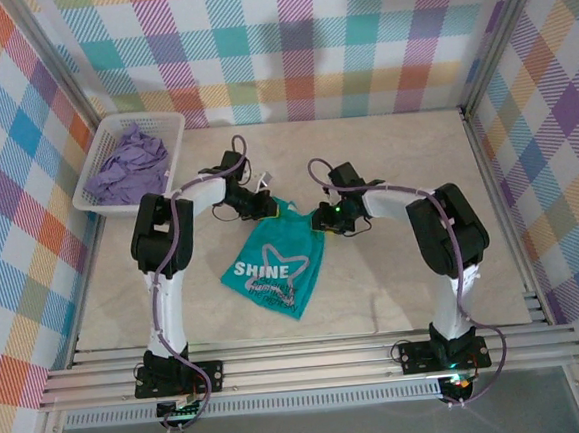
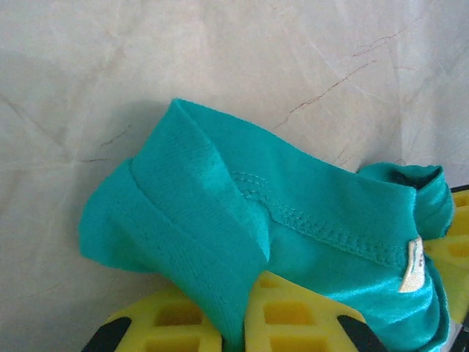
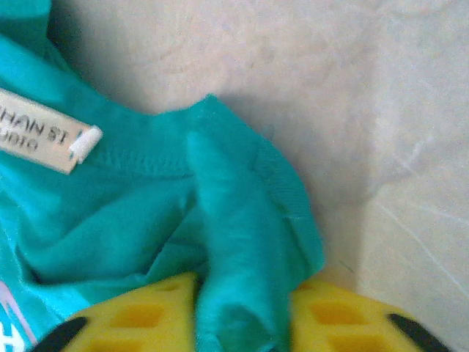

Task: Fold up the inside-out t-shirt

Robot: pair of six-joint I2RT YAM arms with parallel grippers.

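Observation:
The teal t-shirt (image 1: 279, 267) lies in the middle of the table, white "SHINE" lettering showing, narrowed toward its far end. My left gripper (image 1: 266, 206) is at the shirt's far left corner and my right gripper (image 1: 322, 217) at its far right corner. In the left wrist view the yellow fingers (image 2: 293, 319) are shut on a fold of the teal t-shirt (image 2: 220, 213), with a small pale tag (image 2: 412, 265) at the right. In the right wrist view the yellow fingers (image 3: 132, 319) pinch a thick bunch of the teal t-shirt (image 3: 242, 249); a printed label (image 3: 40, 132) sits at the left.
A white basket (image 1: 102, 163) holding a lavender garment (image 1: 130, 164) stands at the table's far left corner. Checked walls close in the back and both sides. Bare pale tabletop (image 1: 416, 166) surrounds the shirt.

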